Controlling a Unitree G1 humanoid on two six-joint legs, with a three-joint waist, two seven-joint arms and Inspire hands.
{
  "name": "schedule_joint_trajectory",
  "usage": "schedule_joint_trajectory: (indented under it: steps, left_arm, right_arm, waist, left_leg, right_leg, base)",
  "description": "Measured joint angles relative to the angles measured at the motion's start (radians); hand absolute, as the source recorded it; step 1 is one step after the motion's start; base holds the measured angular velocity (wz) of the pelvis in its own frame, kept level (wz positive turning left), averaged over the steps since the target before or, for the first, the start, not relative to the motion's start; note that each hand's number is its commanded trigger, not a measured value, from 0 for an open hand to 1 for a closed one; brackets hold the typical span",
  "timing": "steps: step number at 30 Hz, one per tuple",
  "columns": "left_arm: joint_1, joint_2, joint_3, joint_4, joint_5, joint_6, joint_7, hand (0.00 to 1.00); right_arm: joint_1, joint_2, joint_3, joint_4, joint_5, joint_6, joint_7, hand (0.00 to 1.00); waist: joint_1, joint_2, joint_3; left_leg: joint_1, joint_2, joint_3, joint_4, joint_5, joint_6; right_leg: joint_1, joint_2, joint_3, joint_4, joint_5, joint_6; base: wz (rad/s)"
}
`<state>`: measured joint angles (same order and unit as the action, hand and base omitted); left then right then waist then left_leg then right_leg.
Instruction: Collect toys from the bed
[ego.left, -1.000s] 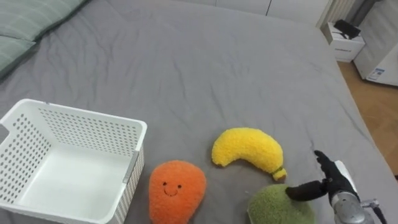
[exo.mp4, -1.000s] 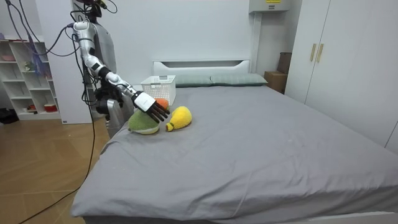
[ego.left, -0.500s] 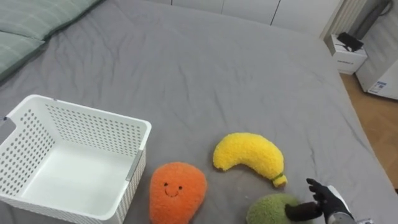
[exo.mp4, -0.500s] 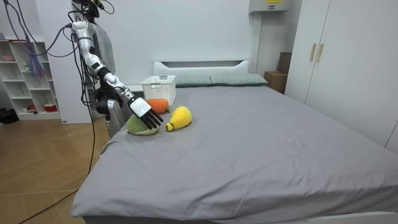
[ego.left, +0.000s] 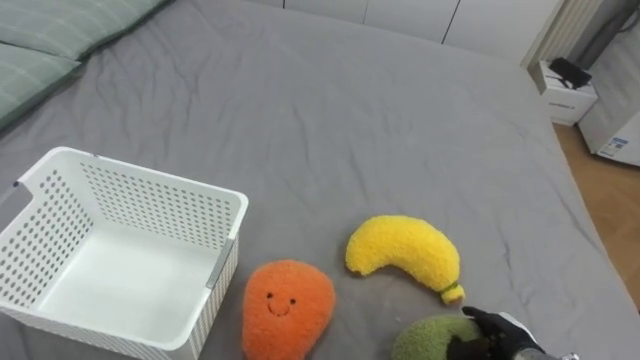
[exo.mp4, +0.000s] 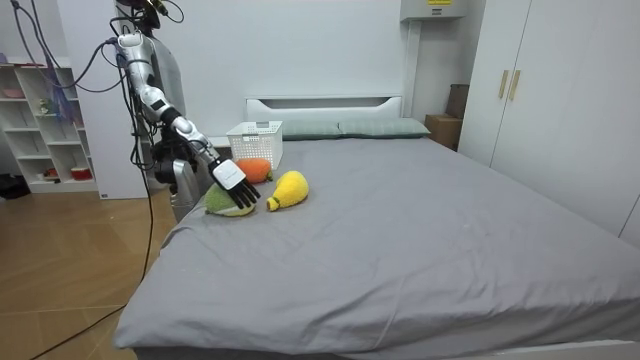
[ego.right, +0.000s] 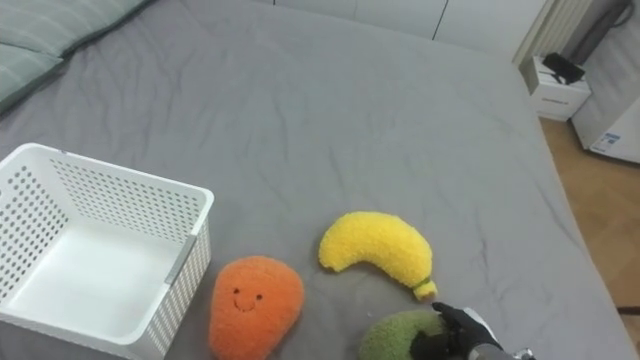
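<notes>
The right hand (ego.left: 492, 335) has dropped onto the green plush toy (ego.left: 428, 343) at the near right, its fingers draped loosely over the top and not clenched, so a grasp looks imminant. The banana (ego.left: 402, 252) and the orange toy (ego.left: 287, 308) lie on the bed (ego.left: 330, 110) — right of the empty basket (ego.left: 140, 210).

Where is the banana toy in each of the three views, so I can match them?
Left eye view: banana low, right of centre, beside the orange toy.
Right eye view: low, just right of centre.
Room view: left of centre, on the bed.
Shared landmark: the white basket.
</notes>
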<state>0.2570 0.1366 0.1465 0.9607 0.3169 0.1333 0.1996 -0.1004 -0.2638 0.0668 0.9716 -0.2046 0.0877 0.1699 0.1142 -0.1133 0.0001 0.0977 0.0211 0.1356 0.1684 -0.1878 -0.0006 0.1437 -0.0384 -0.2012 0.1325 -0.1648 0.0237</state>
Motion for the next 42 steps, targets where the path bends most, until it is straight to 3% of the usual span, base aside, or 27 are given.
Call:
schedule_joint_trajectory:
  steps: [2, 3, 6, 8, 9, 19, 38, 42]
  left_arm:
    - [-0.003, 0.001, 0.000, 0.000, 0.001, 0.006, -0.011, 0.00]
    - [-0.005, 0.002, 0.000, 0.000, 0.001, 0.011, -0.016, 0.00]
    - [-0.005, 0.002, -0.001, 0.001, 0.001, 0.016, -0.019, 0.00]
    - [-0.005, 0.002, -0.001, 0.001, 0.001, 0.019, -0.027, 0.00]
    - [-0.005, 0.002, -0.002, 0.001, 0.001, 0.019, -0.035, 0.00]
    - [-0.024, 0.003, -0.012, -0.001, 0.000, 0.020, -0.035, 0.00]
    - [-0.030, 0.003, -0.012, -0.010, 0.001, 0.021, -0.031, 0.00]
    - [-0.031, 0.006, -0.012, -0.020, 0.000, 0.020, -0.019, 0.00]
  right_arm:
    - [0.000, -0.001, -0.001, -0.011, -0.023, 0.002, 0.018, 0.00]
    - [0.000, -0.001, -0.001, -0.016, -0.041, 0.003, 0.029, 0.14]
    - [-0.003, -0.002, -0.006, -0.050, -0.085, 0.025, 0.055, 0.67]
    - [-0.010, -0.002, -0.010, -0.064, -0.118, 0.030, 0.070, 0.78]
    - [-0.010, -0.002, -0.011, -0.082, -0.143, 0.037, 0.074, 0.98]
    - [-0.020, 0.002, -0.011, -0.165, -0.193, 0.045, 0.071, 1.00]
    - [-0.019, 0.012, -0.009, -0.191, -0.190, 0.046, 0.074, 1.00]
    - [-0.018, 0.011, -0.009, -0.259, -0.192, 0.057, 0.072, 1.00]
  waist:
    - [0.000, 0.000, -0.0001]
    - [0.000, -0.001, 0.0000]
    - [0.000, -0.001, 0.0003]
    - [0.001, -0.001, 0.0004]
    - [-0.001, -0.001, 0.0008]
    - [0.002, -0.005, 0.0049]
    - [0.002, -0.006, 0.0045]
    - [-0.002, -0.005, 0.0024]
  left_leg:
    - [0.001, 0.000, -0.003, 0.000, 0.000, 0.000]
    - [0.001, 0.000, -0.004, 0.001, 0.000, 0.000]
    - [0.001, 0.000, -0.004, 0.001, 0.000, 0.000]
    - [0.001, 0.000, -0.004, 0.001, 0.000, 0.000]
    - [0.001, 0.000, -0.004, 0.001, 0.000, 0.000]
    - [-0.002, 0.000, 0.002, -0.004, 0.000, 0.000]
    - [-0.003, 0.001, 0.001, -0.004, 0.000, 0.000]
    - [-0.018, 0.001, 0.001, -0.001, 0.000, 0.000]
  right_leg:
    - [0.000, 0.000, 0.000, 0.000, 0.000, 0.000]
    - [-0.001, 0.000, 0.000, 0.000, 0.000, 0.000]
    - [-0.005, 0.000, 0.000, 0.001, 0.000, 0.000]
    - [-0.005, 0.000, 0.001, 0.001, 0.000, 0.000]
    - [-0.005, 0.000, 0.001, 0.001, 0.000, 0.000]
    - [-0.005, 0.001, 0.005, 0.001, 0.000, 0.000]
    - [-0.006, 0.000, 0.005, 0.003, 0.000, 0.000]
    - [-0.024, 0.000, 0.006, 0.007, 0.001, -0.001]
  base:
    - [0.00]
    - [0.00]
    - [0.00]
    - [0.00]
    - [0.00]
    - [0.00]
    - [0.00]
    - [0.00]
